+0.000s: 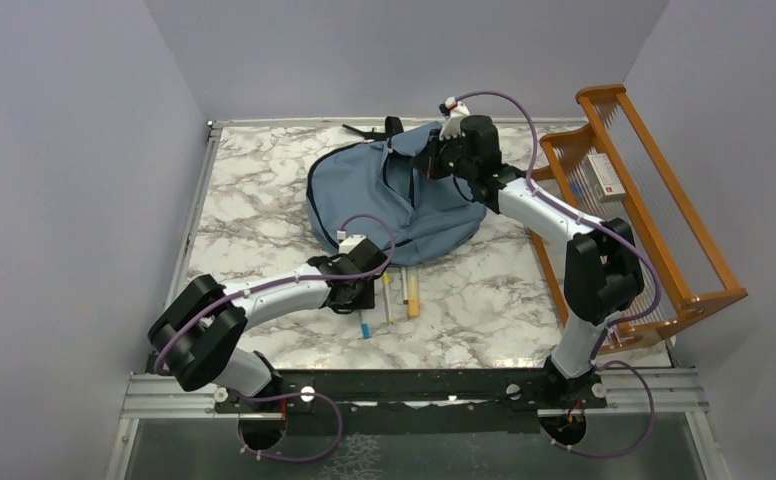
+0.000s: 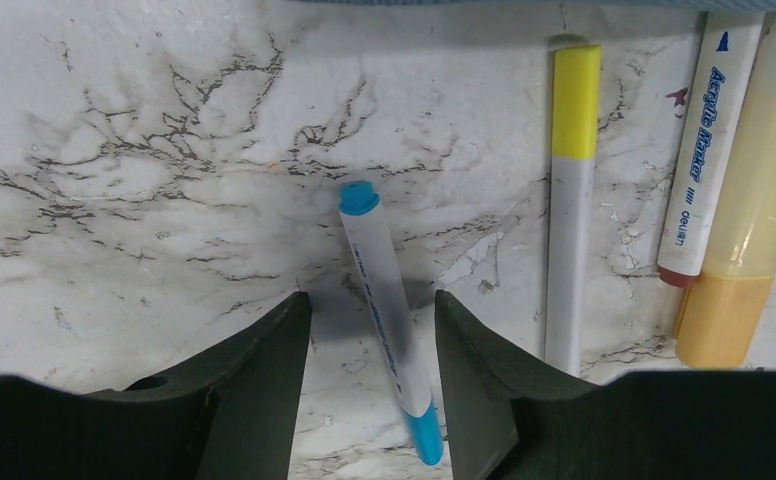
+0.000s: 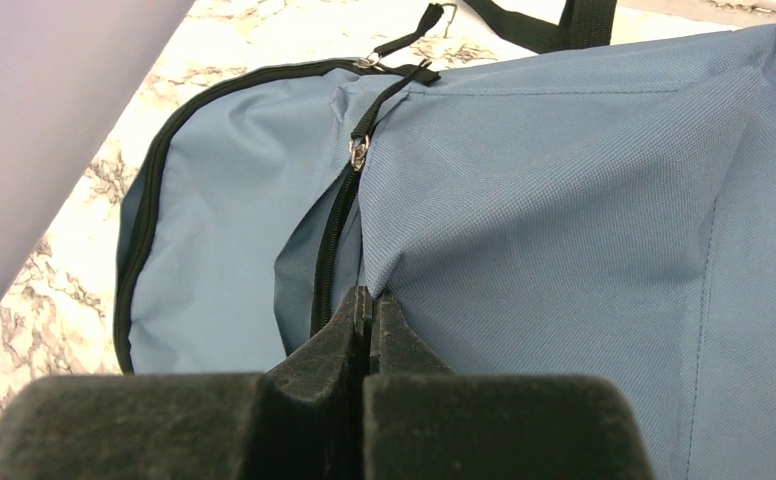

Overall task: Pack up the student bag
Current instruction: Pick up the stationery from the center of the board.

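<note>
The left end effector [image 2: 372, 305] is hanging low over the marble table [image 2: 114, 150], fingers spread open on either side of a blue-capped marker [image 2: 384, 290]. A yellow-capped marker [image 2: 574, 200] is lying to its right. Behind the markers, the student bag [image 1: 364, 190] is resting mid-table, the right end effector [image 3: 369, 300] pinching its fabric beside the zipper [image 3: 334, 230].

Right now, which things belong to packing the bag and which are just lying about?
Job: student bag, pinched by right gripper; blue-capped pen between open left gripper fingers; yellow-capped marker, acrylic marker, orange-capped marker alongside.
Lying about: orange wooden rack; white box resting in it.
</note>
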`<state>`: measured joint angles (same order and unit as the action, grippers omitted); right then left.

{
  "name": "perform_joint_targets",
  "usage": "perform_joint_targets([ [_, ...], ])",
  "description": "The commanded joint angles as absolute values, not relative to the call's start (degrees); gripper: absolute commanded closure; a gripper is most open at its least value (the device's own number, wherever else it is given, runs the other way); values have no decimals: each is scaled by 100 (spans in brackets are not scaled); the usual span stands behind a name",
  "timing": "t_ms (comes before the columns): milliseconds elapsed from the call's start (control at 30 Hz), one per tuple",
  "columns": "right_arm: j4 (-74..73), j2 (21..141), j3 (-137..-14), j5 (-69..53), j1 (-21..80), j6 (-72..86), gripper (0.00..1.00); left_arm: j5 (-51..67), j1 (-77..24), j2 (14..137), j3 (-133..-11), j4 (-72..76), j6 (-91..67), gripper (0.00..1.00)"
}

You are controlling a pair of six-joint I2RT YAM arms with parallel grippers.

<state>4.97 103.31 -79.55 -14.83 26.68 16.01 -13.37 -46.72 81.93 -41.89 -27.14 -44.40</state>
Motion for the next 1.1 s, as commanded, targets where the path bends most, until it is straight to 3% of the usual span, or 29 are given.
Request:
perform_joint_targets([
  [0,821,10244,-7872,-1543,2716,1565,99,-1566,-4765,8590,-4152,-3214,-4478,50],
  [167,861,10252,-7840,-1507,2709,1569,100,-1617,-4847,8762,-4197,-3264,-4413,55],
  [567,921,10270,-7783,-1575,2690,1600,99,-1512,-4931,8857,-4645,-3263,-4263,77],
  [1067,864,10129,-7716,-1539,2681,1538,99,-1250,-4836,8141,-5621,-3120,-3995,85],
])
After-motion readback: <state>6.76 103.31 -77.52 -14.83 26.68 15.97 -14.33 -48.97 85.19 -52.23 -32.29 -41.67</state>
